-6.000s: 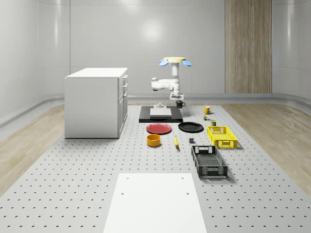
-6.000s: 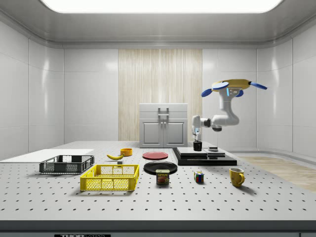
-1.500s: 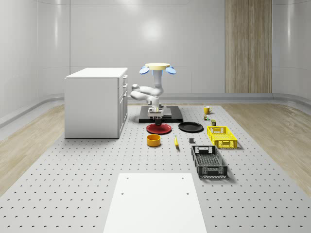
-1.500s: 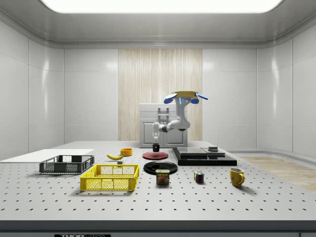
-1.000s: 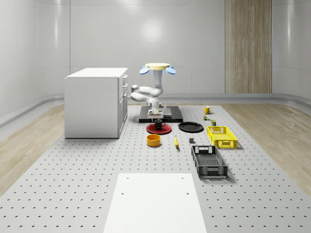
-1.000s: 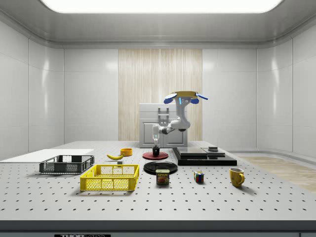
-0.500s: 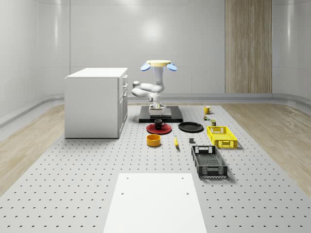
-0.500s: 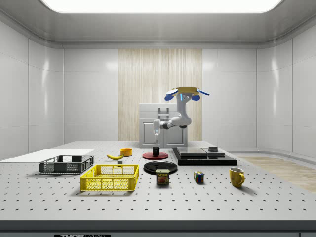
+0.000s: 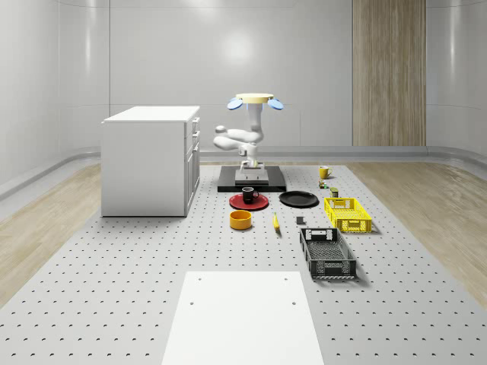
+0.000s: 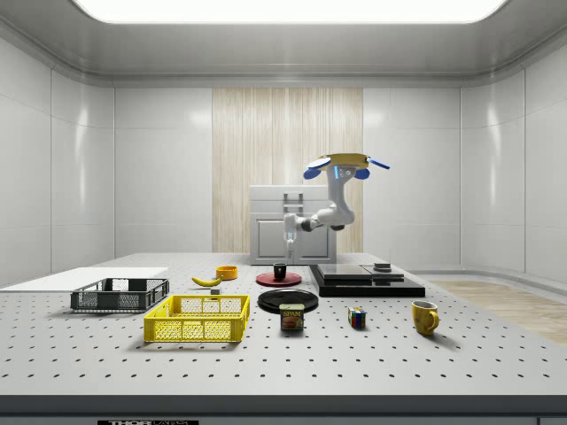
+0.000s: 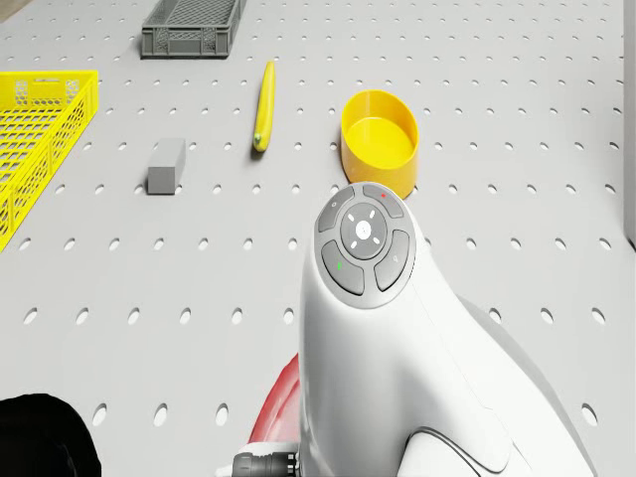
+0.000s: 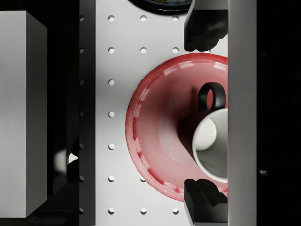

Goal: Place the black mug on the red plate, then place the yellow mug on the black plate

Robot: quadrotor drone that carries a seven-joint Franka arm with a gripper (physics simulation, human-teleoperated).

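The black mug (image 9: 248, 194) stands upright on the red plate (image 9: 249, 202), its handle toward the black plate (image 9: 298, 199). In the wrist view the mug (image 12: 211, 141) shows its white inside, set off-centre on the red plate (image 12: 155, 127). My gripper (image 10: 290, 239) hangs open well above the mug (image 10: 280, 272), holding nothing; both fingers (image 12: 204, 28) stand wide apart. The drone (image 9: 255, 99) hovers above the black platform behind the plates. The yellow mug (image 9: 323, 172) sits on the table at the whole-scene view's right and appears as (image 10: 424, 316) in the side view.
A white cabinet (image 9: 152, 160) stands left of the plates and a black platform (image 9: 251, 181) behind them. In front lie a yellow bowl (image 9: 241, 220), a banana (image 11: 263, 119), a grey block (image 11: 167, 164), a yellow crate (image 9: 348, 214) and a black crate (image 9: 327, 252).
The gripper opened, let go of the black mug on the red plate, and rose. The drone climbed and drifted toward the whole-scene view's right.
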